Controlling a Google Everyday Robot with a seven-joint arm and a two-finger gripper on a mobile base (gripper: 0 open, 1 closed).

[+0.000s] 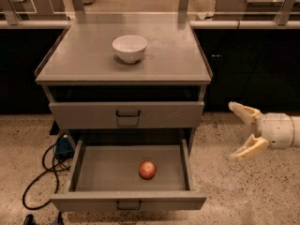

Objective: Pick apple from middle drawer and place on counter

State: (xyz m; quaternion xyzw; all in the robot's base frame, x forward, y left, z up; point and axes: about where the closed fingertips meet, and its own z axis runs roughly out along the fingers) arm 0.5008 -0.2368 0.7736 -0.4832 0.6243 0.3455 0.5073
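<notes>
The apple (147, 169), small and red-orange, lies in the open middle drawer (93, 172), a little right of its centre. The drawer is pulled out toward me, with a black loop handle on its front panel. The counter (84, 55) is the flat grey top of the cabinet above it. My gripper (238, 131) is at the right of the view, beside the cabinet and level with the gap between the drawers. Its two pale fingers are spread apart and hold nothing. It is well to the right of the apple and above the floor.
A white bowl (129, 48) stands on the counter, front of centre. The top drawer (126, 115) is shut. A black cable (42, 172) and a blue box lie on the speckled floor at the left. Steel tables with glass panels stand behind.
</notes>
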